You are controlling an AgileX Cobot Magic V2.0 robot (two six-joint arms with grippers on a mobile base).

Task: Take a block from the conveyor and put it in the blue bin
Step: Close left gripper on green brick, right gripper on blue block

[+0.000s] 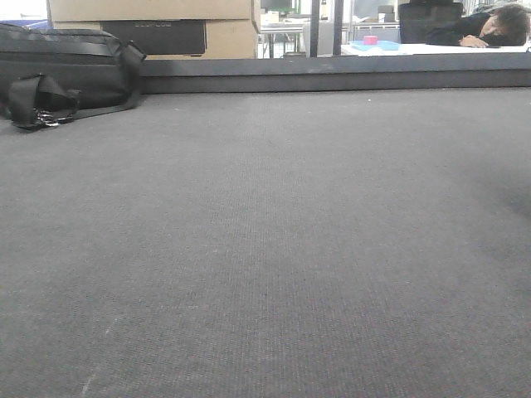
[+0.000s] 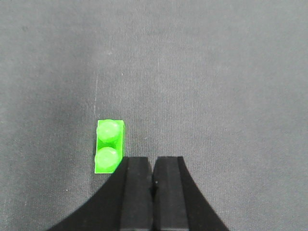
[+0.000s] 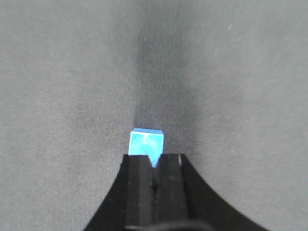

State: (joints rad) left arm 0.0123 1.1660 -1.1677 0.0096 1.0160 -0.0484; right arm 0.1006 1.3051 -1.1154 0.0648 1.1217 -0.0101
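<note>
**Both grippers clenched, a block by each one's tips**

On your left wrist camera, the left gripper was clenched: its two black fingers stood pressed side by side with only a thin seam between them, and they held nothing. A green block with two round studs on top lay flat on the conveyor, just beside the left finger's outer edge and lengthwise along it. I could not tell whether its near corner touched that finger.

On your right wrist camera, the right gripper was clenched as well, pads together. A small blue block showed just beyond the tips, and a sliver of its blue filled the little notch between them. The block looked wider than that notch, so the fingers were not closed around it. Whether the tips touched it, or whether it rested on the belt or sat off it, the picture did not show. A soft dark shadow ran up the belt past the block.

Your front camera showed the wide grey woven belt running back to a dark raised rail. A black bag sat at the far left of the belt against that rail, with cardboard boxes behind it. Beyond the rail, a person rested their head on a white table, where a blue tray held something pink. Neither arm appeared in that view.
</note>
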